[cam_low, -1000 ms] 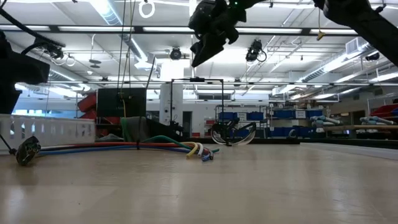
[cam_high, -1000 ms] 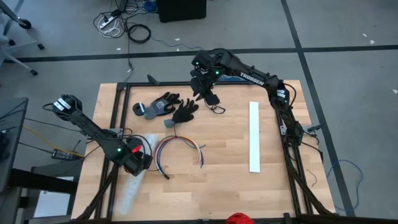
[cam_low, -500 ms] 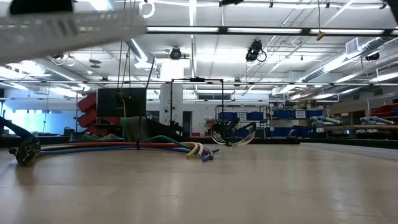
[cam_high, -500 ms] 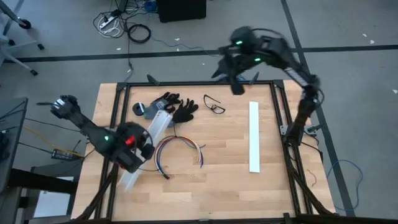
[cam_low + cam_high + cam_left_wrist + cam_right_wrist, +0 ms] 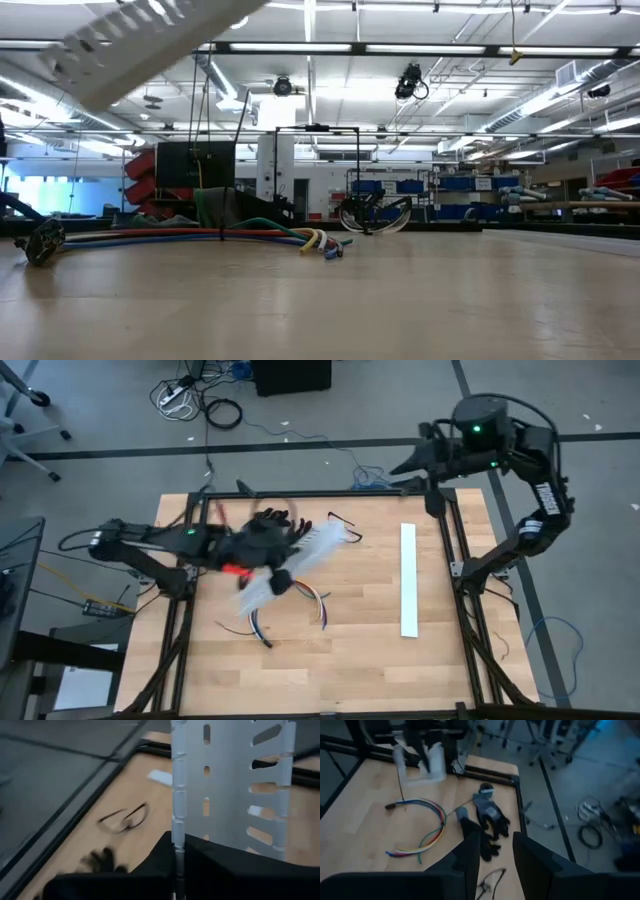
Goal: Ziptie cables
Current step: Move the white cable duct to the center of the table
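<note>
Where the cables [image 5: 285,603] lie, on the left half of the wooden table [image 5: 380,660], they bend into an arch: the crown of the curve faces the far edge and both ends trail back toward the near edge. One end finishes at a dark plug, the other at a spray of coloured tips. From the low view they show as a long, flat run of red, green and blue strands [image 5: 200,235] stretched across the tabletop, ending in a cluster of tips.

High over them hangs the left gripper [image 5: 255,550], clamped tight on a white slotted strip [image 5: 295,555]. That strip slants from near the cables up and away toward the far right, its slots plain in the left wrist view [image 5: 230,780]. It is blurred, so its exact edges are hard to place. Beside it, toward the far edge, lie black gloves [image 5: 275,525] and a pair of glasses [image 5: 342,525].

A second white strip [image 5: 408,580] rests flat on the right half, its long axis running from the far side to the near side, well apart from the cables.

Beyond the far right corner, the right gripper [image 5: 496,851] hovers off the table with its fingers a narrow way apart, holding nothing.
</note>
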